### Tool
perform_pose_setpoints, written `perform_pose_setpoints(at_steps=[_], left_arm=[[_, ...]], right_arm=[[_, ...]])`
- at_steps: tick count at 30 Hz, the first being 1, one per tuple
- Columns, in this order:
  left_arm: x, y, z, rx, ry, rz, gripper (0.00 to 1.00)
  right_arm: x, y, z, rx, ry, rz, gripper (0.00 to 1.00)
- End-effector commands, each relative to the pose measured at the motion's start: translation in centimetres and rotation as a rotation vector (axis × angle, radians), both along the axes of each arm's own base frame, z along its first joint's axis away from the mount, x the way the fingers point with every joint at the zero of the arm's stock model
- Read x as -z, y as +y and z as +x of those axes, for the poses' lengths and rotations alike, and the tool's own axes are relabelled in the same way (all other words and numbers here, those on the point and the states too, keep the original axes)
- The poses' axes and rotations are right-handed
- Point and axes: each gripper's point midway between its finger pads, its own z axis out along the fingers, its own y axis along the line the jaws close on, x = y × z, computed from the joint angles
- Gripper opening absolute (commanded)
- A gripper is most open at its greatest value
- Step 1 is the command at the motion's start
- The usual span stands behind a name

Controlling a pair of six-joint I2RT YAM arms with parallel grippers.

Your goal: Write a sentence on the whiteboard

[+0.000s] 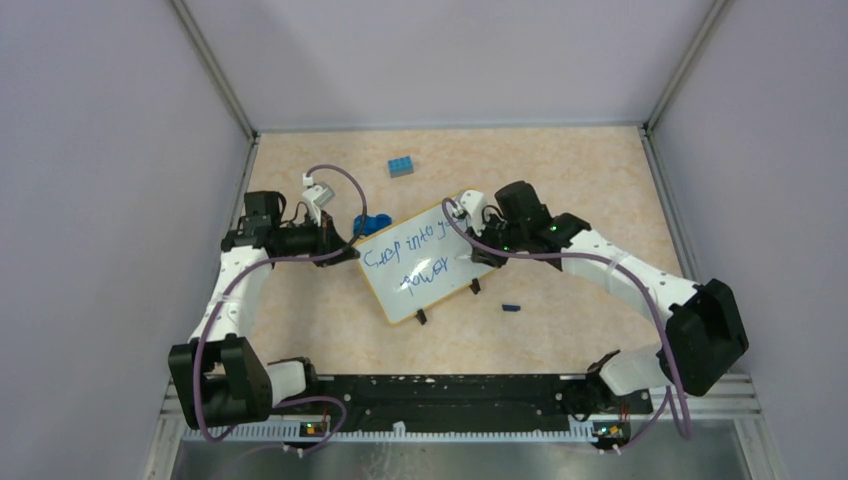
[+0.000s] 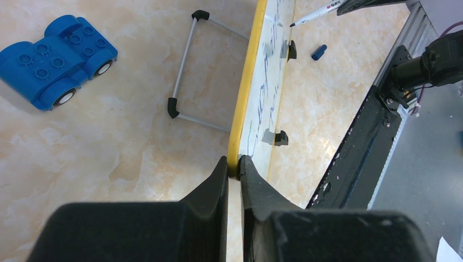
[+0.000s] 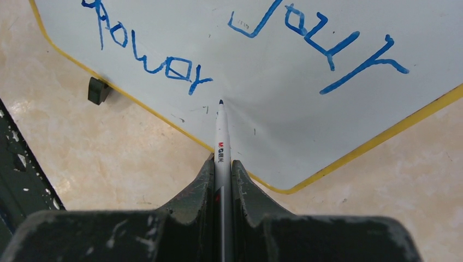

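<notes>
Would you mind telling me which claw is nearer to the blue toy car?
Left. The left claw, shut on the whiteboard's rim, sits just beside the blue toy car; the right claw, shut on a pen, is on the board's far side from it.

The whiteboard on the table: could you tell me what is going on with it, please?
The left pincer is shut on the yellow rim of the whiteboard, holding it. The right pincer grips a marker, its tip at the board just past the second line of the sentence, in blue. The marker cap lies on the table nearby.
</notes>
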Motion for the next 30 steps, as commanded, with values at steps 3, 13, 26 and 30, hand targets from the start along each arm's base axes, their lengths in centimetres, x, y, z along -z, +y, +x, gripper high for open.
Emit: perform_pose_setpoints(at_steps=[3, 13, 26, 30], left_arm=[[1.0, 0.2, -0.2, 0.005, -0.014, 0.045, 0.0], [1.0, 0.2, -0.2, 0.006, -0.015, 0.044, 0.0], [-2.2, 0.6, 0.9, 0.024, -0.066, 0.078, 0.45], [-4.5, 1.2, 1.9, 0.011, -0.123, 0.124, 0.56]], right_arm=[[0.4, 0.1, 1.7, 0.024, -0.043, -0.007, 0.0], [0.9, -0.3, 1.4, 0.02, -0.032, -0.027, 0.0], [-9.7, 2.0, -1.0, -0.071, -0.046, 0.25, 0.0], [-11.4, 0.9, -0.6, -0.04, -0.037, 0.311, 0.0]])
